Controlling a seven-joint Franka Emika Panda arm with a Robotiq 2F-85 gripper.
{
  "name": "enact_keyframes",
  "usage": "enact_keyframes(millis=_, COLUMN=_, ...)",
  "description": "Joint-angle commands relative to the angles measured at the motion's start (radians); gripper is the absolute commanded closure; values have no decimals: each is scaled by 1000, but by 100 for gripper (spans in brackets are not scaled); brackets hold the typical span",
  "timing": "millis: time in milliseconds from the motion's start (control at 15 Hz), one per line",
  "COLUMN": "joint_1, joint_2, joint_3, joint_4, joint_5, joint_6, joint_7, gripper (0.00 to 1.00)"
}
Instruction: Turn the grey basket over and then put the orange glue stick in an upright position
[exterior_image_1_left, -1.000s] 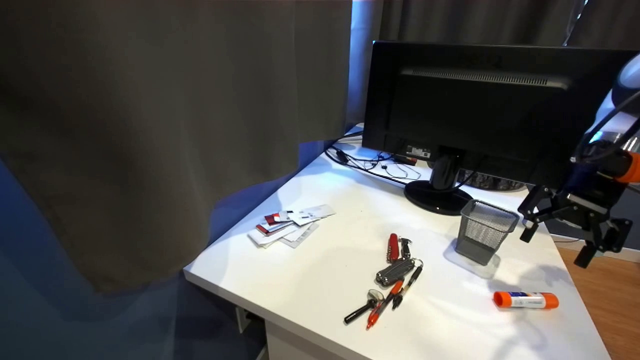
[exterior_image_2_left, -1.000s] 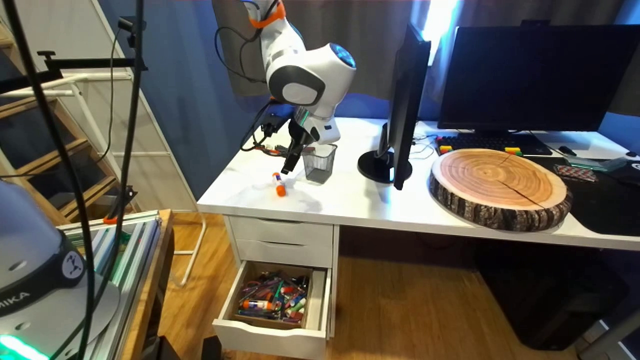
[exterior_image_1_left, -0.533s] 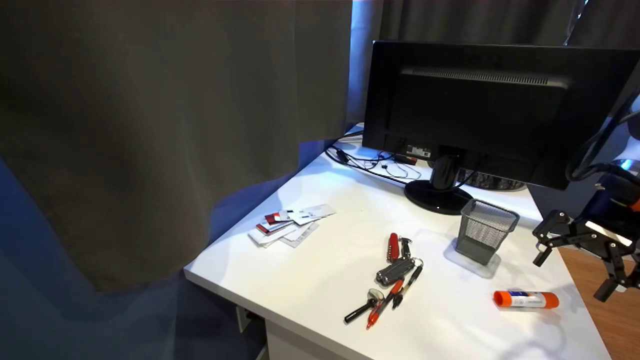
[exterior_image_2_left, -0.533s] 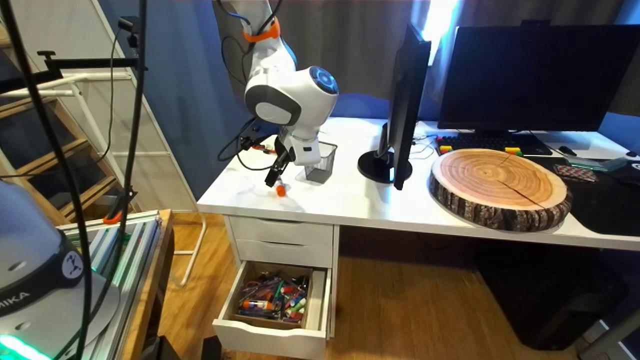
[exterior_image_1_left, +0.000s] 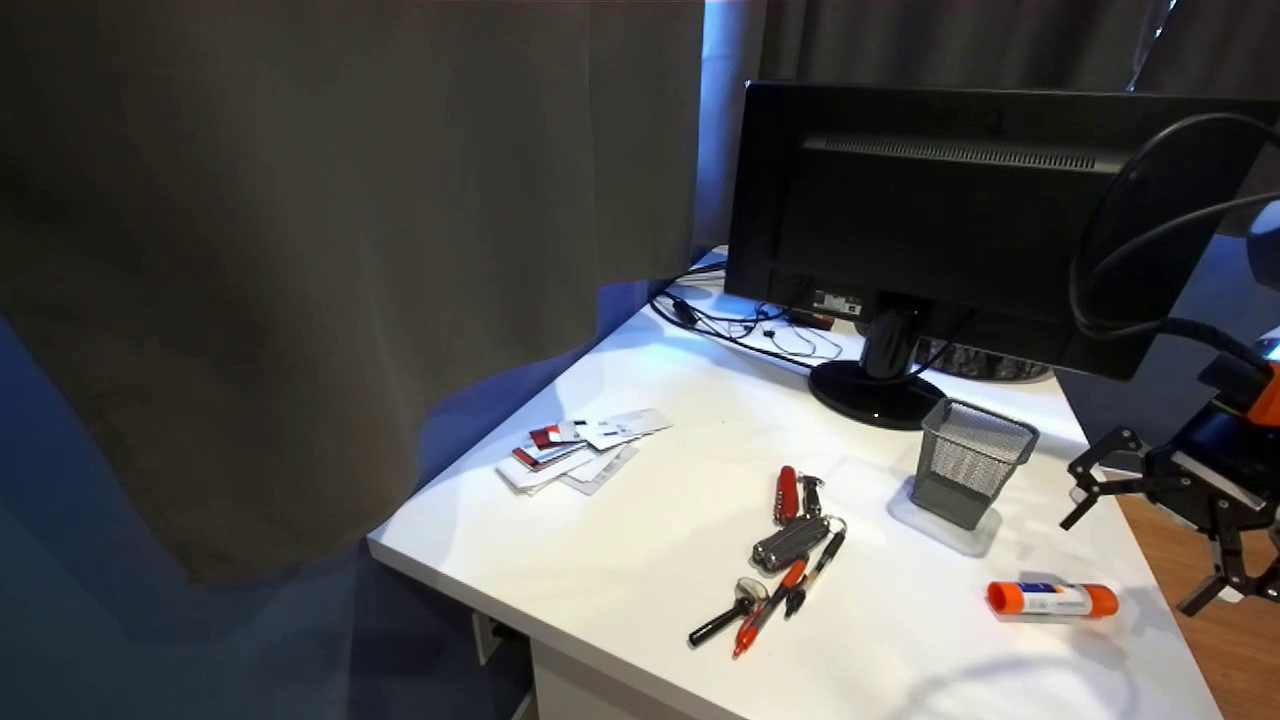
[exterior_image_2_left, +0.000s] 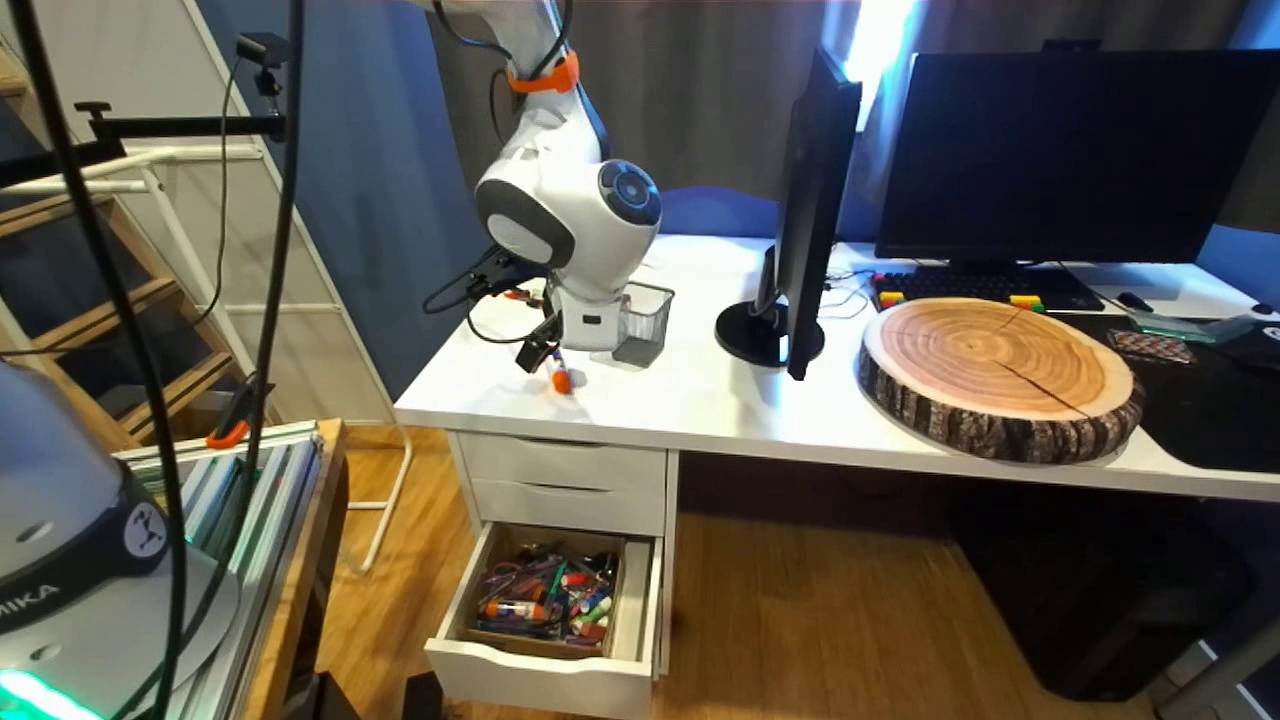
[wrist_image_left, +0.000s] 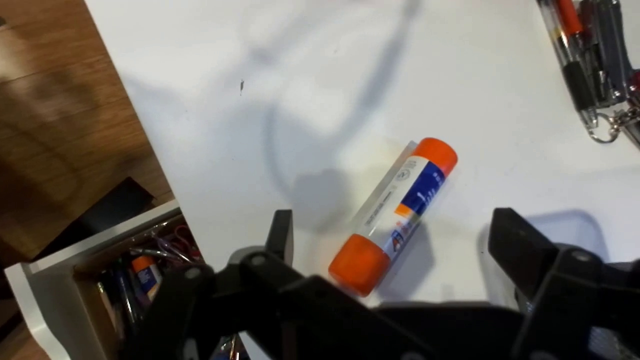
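Observation:
The grey basket (exterior_image_1_left: 968, 462) is wire mesh and stands with its open rim up on the white desk, on a pale patch. It also shows in an exterior view (exterior_image_2_left: 645, 325), partly behind the arm. The orange glue stick (exterior_image_1_left: 1052, 599) lies on its side near the desk's edge, orange at both ends with a white and blue label. In the wrist view the glue stick (wrist_image_left: 400, 210) runs diagonally, its lower end between the fingers. My gripper (exterior_image_1_left: 1132, 563) is open and empty, above the glue stick's edge side; in the wrist view its fingers (wrist_image_left: 395, 232) are wide apart.
A black monitor (exterior_image_1_left: 960, 230) stands behind the basket. Pens, a red-and-black tool and a multi-tool (exterior_image_1_left: 790, 545) lie left of it, and cards (exterior_image_1_left: 580, 450) farther left. An open drawer (exterior_image_2_left: 545, 660) sits below the desk. A wood slice (exterior_image_2_left: 1000, 370) lies beyond the monitor.
My gripper has moved down, away from the basket and toward the glue stick and the desk's edge. It stays open. The basket and glue stick have not moved.

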Motion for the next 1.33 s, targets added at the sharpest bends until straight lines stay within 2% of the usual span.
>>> enact_keyframes(millis=0, joint_1=-3, joint_2=25, joint_3=5, joint_4=6, joint_5=129, joint_6=9, joint_7=-48, gripper=0)
enact_keyframes(millis=733, joint_1=10, joint_2=106, joint_3=-11, joint_4=48, joint_5=391, joint_6=-16, joint_7=-192, gripper=0)
enact_keyframes(millis=800, joint_1=12, joint_2=111, joint_3=-13, joint_4=52, joint_5=411, joint_6=-18, joint_7=-205, gripper=3)
enact_keyframes(millis=933, joint_1=18, joint_2=124, joint_3=-19, joint_4=62, joint_5=434, joint_6=-26, joint_7=-222, gripper=28)
enact_keyframes(millis=1000, joint_1=20, joint_2=128, joint_3=-22, joint_4=66, joint_5=440, joint_6=-30, joint_7=-227, gripper=32)
enact_keyframes(millis=1267, joint_1=24, joint_2=147, joint_3=-30, joint_4=79, joint_5=448, joint_6=-42, joint_7=-228, gripper=60)
